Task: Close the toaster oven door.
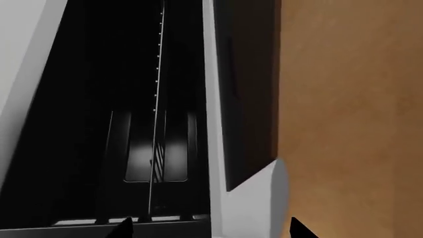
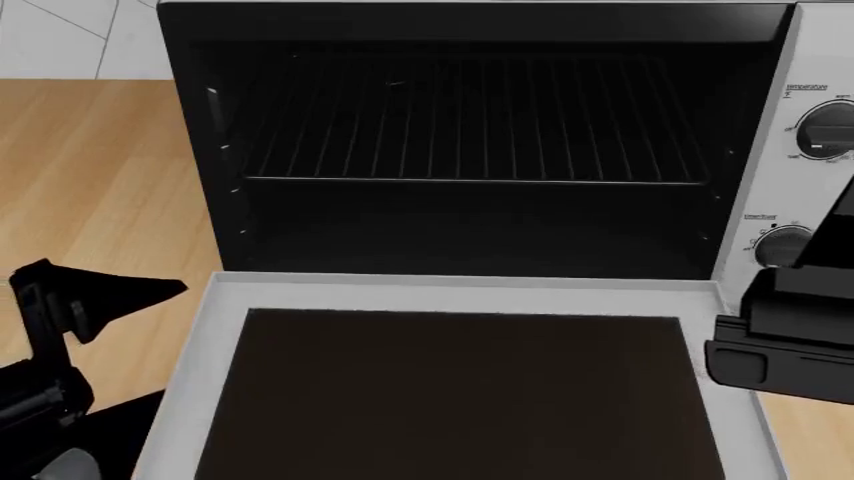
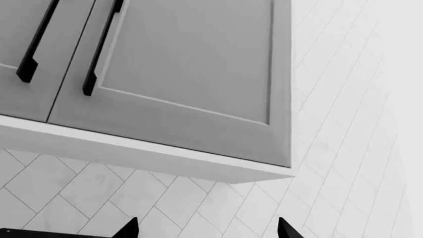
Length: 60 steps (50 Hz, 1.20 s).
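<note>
On the wooden counter, lying flat open before the oven, likely swinging stiffly if lifted at its near edge: door, between wide-spread left gripper and right gripper, also gaping.

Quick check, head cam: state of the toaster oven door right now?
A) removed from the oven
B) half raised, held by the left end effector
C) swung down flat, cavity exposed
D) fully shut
C: the light-grey framed door with the dark glass window lies folded down flat in front of the boxy silver-white toaster oven, so the black interior and its wire rack show; the left end effector sits beside it, gripping nothing.
</note>
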### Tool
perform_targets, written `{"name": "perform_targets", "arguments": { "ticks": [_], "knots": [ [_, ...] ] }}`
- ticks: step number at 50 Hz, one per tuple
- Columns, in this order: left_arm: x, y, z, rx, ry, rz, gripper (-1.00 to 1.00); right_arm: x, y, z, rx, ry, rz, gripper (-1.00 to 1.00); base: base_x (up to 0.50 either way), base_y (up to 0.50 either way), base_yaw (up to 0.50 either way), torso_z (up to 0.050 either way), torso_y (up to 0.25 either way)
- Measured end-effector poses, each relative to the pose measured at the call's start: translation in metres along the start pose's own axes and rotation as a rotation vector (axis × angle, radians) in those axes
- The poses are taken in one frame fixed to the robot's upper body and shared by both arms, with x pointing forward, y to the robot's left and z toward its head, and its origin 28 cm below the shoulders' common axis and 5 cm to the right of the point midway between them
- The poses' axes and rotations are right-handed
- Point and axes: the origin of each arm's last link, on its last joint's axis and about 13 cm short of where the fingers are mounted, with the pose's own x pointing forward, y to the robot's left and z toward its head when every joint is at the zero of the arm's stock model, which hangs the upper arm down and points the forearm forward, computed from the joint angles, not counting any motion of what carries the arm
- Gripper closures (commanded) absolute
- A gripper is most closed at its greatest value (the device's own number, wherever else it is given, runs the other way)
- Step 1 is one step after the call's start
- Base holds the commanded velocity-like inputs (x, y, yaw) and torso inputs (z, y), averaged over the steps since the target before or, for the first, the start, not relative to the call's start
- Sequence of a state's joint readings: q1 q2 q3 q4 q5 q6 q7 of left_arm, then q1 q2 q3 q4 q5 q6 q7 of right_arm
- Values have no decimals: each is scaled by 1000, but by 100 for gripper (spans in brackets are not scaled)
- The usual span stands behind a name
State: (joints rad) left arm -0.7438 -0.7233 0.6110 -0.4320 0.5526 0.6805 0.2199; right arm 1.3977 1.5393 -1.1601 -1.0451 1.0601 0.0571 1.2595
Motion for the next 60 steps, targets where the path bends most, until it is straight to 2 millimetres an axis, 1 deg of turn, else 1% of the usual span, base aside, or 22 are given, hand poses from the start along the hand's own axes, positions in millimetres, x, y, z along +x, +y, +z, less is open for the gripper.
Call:
{"name": "perform_targets", "arguments": {
  "ticks": [11, 31, 53, 60],
  "knots": [
    [5, 0, -2, 12, -20, 9, -100, 0, -1, 0, 0, 0, -4, -100, 3, -3, -5, 0, 0],
    [2, -6, -2, 33, -27, 82, -100, 2, -2, 3, -2, -7, -7, -100, 1, -4, -6, 0, 0],
    [-3, -4, 7, 120, -121, 92, -100, 3, -3, 6, -3, -15, -9, -100, -2, -3, -3, 0, 0],
    [2, -5, 15, 140, -179, 107, -100, 3, -4, 7, -3, -16, -11, -100, 0, -1, -1, 0, 2]
  ]
}}
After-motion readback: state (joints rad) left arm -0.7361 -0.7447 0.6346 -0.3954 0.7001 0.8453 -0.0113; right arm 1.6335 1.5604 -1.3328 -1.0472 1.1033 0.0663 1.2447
